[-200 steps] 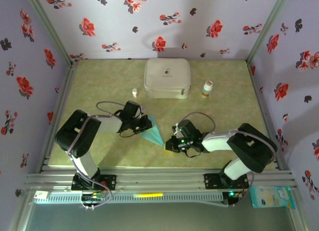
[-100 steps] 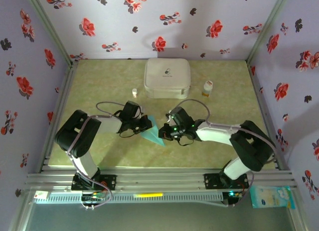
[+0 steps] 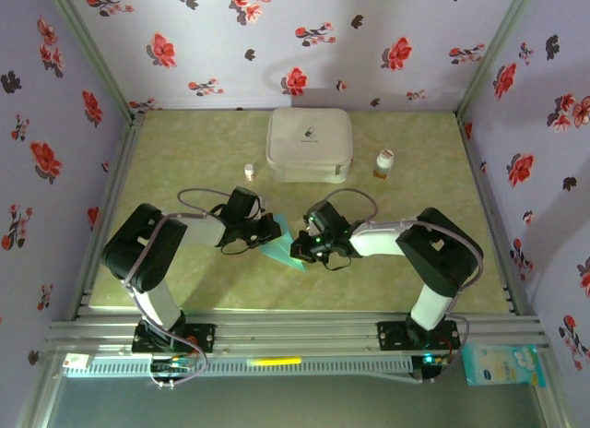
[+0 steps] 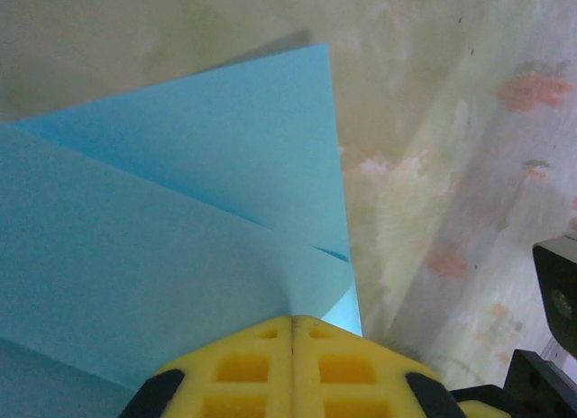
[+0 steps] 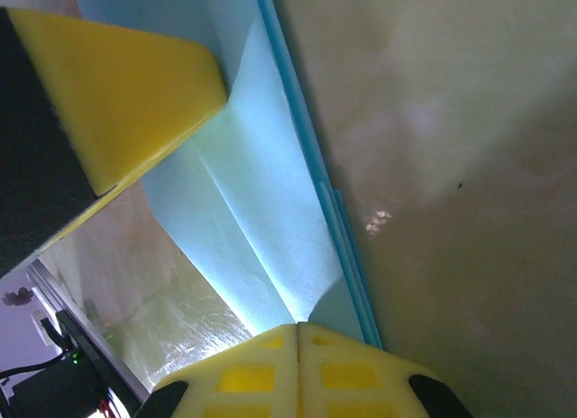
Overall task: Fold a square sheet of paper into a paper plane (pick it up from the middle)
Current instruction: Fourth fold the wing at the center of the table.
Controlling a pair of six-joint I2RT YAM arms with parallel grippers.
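The paper plane (image 3: 277, 251) is a part-folded piece of light blue paper with a pointed end. It lies on the bench (image 3: 184, 151) near the middle, a little left of centre, with its point toward the near side.

The left gripper (image 3: 268, 230) reaches in from the left and is clenched on the paper's far-left edge. In the left wrist view its yellow pads (image 4: 243, 364) meet with no gap at the left gripper (image 4: 290, 332). The overlapping blue flaps of the paper plane (image 4: 180, 211) spread away from them.

The right gripper (image 3: 302, 249) comes in from the right and grasps the opposite side. In the right wrist view the right gripper (image 5: 297, 332) is pinched shut on a raised fold of the paper plane (image 5: 261, 211). The stacked edges there run as a thin dark-blue line. A second yellow pad (image 5: 126, 94) rests on the paper at the upper left.

The two grippers sit just beside each other, with only the paper between them.

Farther back, well apart from the paper, stands the white rounded case (image 3: 309, 144). A small white bottle (image 3: 249, 171) is at its left and a capped bottle (image 3: 384, 163) (yellowish below the cap) is at its right.
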